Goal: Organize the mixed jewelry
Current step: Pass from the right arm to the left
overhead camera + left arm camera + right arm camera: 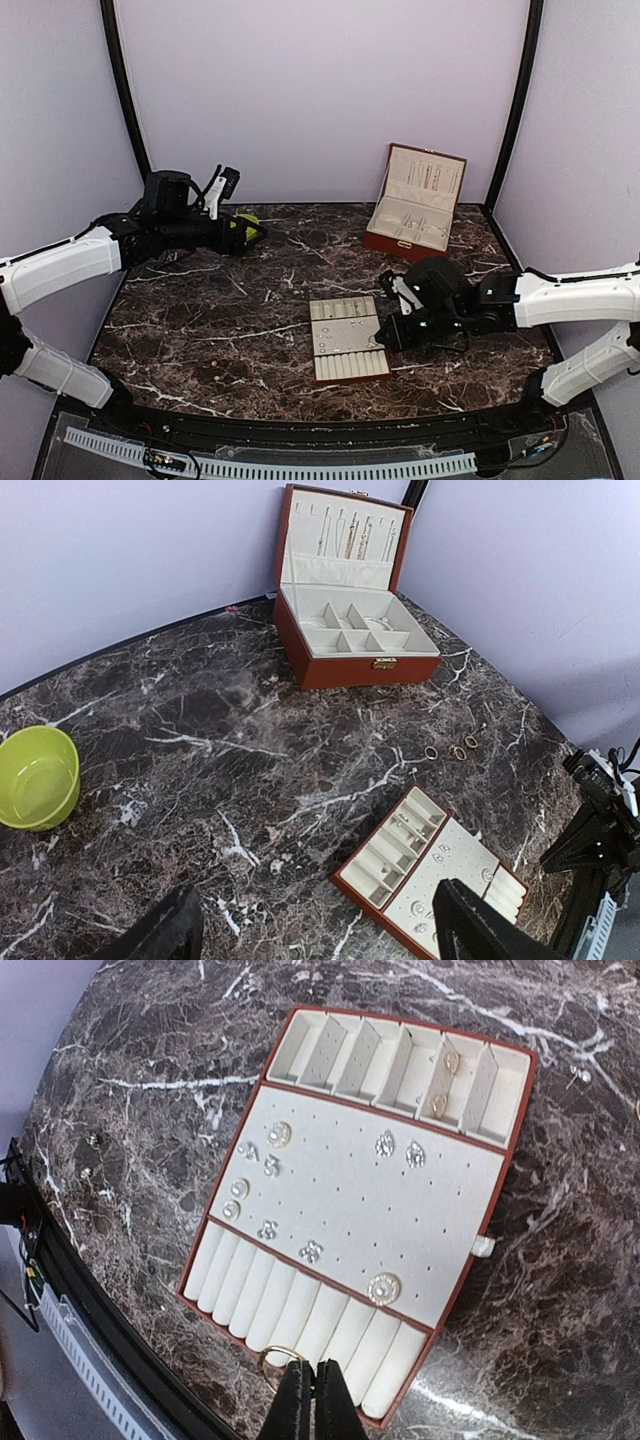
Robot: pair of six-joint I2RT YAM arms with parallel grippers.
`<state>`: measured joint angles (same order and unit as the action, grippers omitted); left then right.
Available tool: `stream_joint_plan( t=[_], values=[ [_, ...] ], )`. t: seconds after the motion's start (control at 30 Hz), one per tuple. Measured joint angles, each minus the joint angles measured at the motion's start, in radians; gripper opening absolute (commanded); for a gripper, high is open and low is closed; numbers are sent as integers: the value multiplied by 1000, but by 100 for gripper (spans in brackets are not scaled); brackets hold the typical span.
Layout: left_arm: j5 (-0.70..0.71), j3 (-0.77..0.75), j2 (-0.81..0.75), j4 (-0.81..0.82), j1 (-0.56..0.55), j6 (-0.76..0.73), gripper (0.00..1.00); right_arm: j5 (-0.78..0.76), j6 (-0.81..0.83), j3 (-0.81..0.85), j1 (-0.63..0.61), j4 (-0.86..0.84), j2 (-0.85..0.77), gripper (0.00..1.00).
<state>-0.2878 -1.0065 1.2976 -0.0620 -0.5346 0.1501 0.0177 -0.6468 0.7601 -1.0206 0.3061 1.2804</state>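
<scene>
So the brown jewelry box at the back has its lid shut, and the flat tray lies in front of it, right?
Not quite. The jewelry box has its lid open, standing upright, as the left wrist view shows clearly. The flat tray does lie in front of it.

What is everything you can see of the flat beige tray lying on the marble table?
The tray is rectangular, beige and velvet-like inside, with a reddish-brown rim. It lies flat on the dark marble table. One end has open compartments holding two gold pieces; the perforated middle panel carries silvery studs; the other end has ring rolls. A thin gold ring is held above the rolls' edge, in the tips of the shut right end effector.
</scene>
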Motion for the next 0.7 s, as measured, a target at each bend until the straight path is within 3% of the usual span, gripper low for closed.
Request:
stream_joint_plan(
  t=[0.7],
  values=[
    [-7,14,0,-1,0,11,82,-149,-201,24,-89,209,14,1]
  ],
)
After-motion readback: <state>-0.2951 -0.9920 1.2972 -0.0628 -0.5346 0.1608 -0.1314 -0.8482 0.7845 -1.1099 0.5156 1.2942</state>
